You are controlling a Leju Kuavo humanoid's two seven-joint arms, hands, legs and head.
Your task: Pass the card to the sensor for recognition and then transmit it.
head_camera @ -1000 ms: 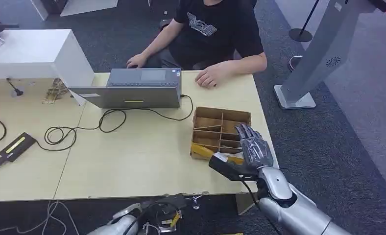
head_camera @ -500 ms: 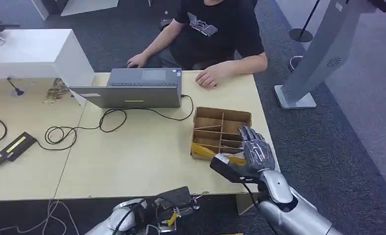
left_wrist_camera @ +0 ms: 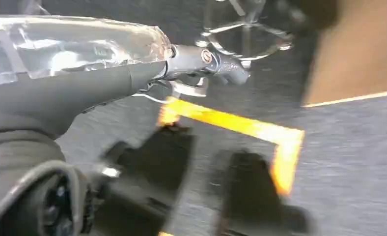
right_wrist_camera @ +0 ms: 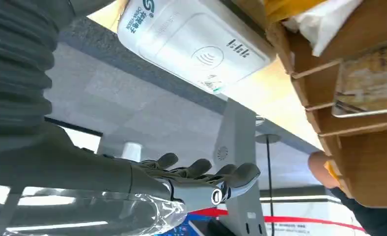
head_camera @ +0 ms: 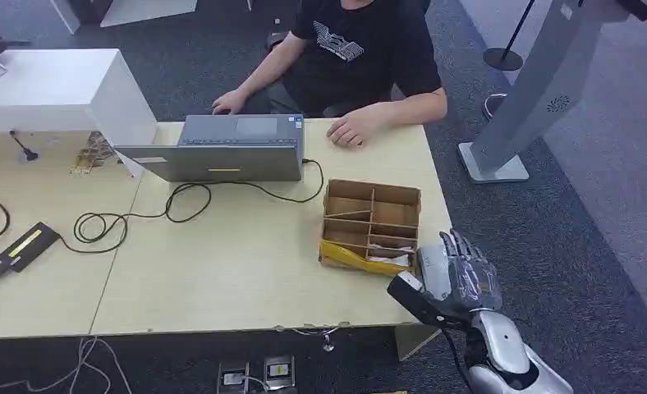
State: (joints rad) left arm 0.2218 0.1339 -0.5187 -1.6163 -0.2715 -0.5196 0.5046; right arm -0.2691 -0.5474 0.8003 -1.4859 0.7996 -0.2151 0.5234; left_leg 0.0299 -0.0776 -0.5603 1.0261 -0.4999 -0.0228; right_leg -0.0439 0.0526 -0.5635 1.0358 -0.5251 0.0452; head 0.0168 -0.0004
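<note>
Right robot hand [head_camera: 458, 275] raised, fingers spread, holding nothing.

The pale wood surface [head_camera: 246, 271] carries a grey laptop [head_camera: 222, 149] at its far edge, a looped black cable [head_camera: 139, 217], a black adapter [head_camera: 26, 245], a partitioned cardboard box [head_camera: 371, 226] and a person's hand [head_camera: 349, 131]

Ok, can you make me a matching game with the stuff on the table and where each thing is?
Things:
1. laptop
2. cardboard box
3. black power brick
4. robot's right hand

Places:
A. off the table's right edge, beside the box
B. far left of the table, on a cable
C. in front of the seated person
D. right side of the table, with dividers inside

Pairs: 1-C, 2-D, 3-B, 4-A
</note>
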